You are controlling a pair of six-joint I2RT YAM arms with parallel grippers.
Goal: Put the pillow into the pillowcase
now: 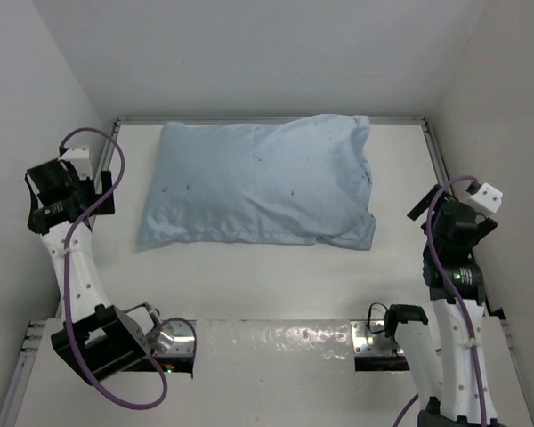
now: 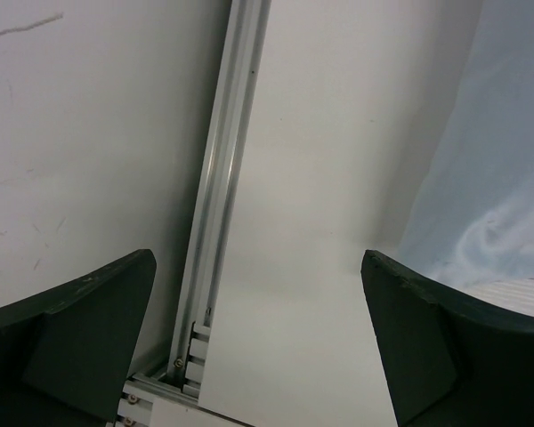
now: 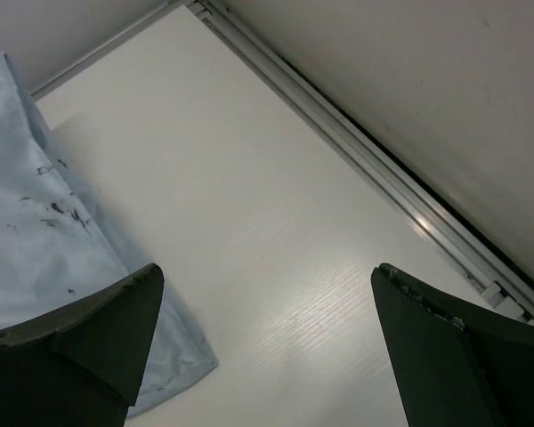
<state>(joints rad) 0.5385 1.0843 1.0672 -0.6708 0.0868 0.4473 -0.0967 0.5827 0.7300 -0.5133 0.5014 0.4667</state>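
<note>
**Pillowcase looking full, both pincers standing off**

The left pincer (image 2: pixel 256 258) is hanging with its jaws wide apart, gripping nothing. A metal rail (image 2: pixel 222 178) is running under its left finger, and bare bench (image 1: pixel 249 276) is showing between the 2 fingers. Off to that pincer's right, and apart from it, the pillowcase (image 1: pixel 258 182) is lying flat on the bench. It is bulging evenly from end to end, so the pillow is most likely sitting inside already, though no white fabric is showing anywhere.

The right pincer (image 3: pixel 267 271) is also gaping and holding nothing. The pillowcase's near corner is lying beside its left finger, with open bench ahead.

Judging from this, only a check of the mouth is remaining, and which end is the open one I cannot tell. Doing it well means approaching low from the side, pinching only the thin blue hem rather than the stuffing, and drawing it outward gently so the filling is not being dragged back out.
</note>
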